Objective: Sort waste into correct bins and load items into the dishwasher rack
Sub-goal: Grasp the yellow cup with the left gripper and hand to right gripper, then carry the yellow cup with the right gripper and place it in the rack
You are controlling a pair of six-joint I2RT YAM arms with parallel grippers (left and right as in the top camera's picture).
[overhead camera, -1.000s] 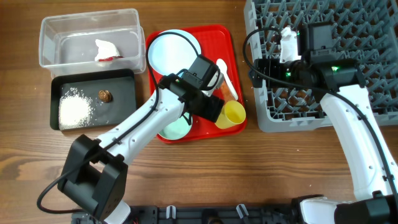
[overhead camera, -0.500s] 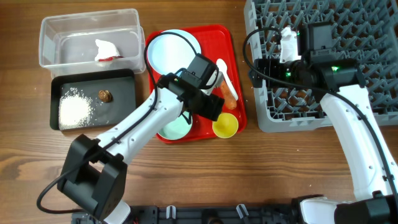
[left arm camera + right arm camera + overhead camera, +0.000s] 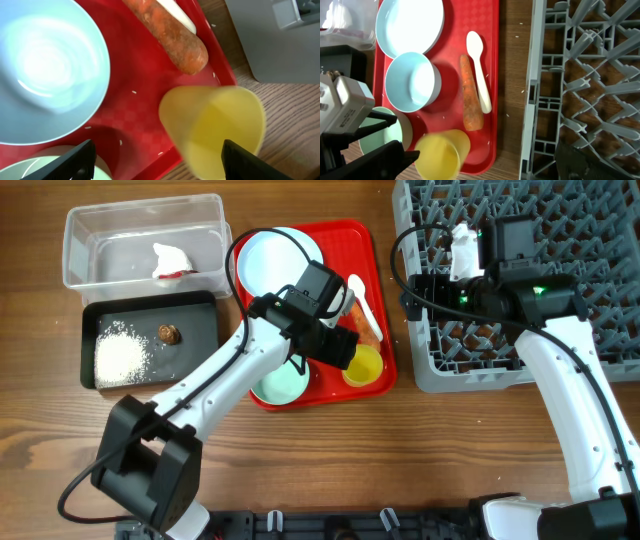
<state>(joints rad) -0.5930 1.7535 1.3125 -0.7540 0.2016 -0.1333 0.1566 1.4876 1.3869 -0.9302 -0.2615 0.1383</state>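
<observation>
1. The left gripper (image 3: 159,147) hangs low over the red tray (image 3: 145,85) with its jaws spread wide. The yellow cup (image 3: 215,130) tilts between them, close to the right finger, and contact cannot be told.
2. The cup is at the tray's corner nearest the rack (image 3: 560,240), its mouth inside the tray's lip.
3. The carrot (image 3: 172,37) lies just behind the cup, with the spoon (image 3: 479,75) alongside it.
4. A narrow strip of bare table (image 3: 400,460) separates the tray from the rack.
5. The right gripper (image 3: 413,295) hovers at the rack's left edge, jaws wide apart and empty.
</observation>
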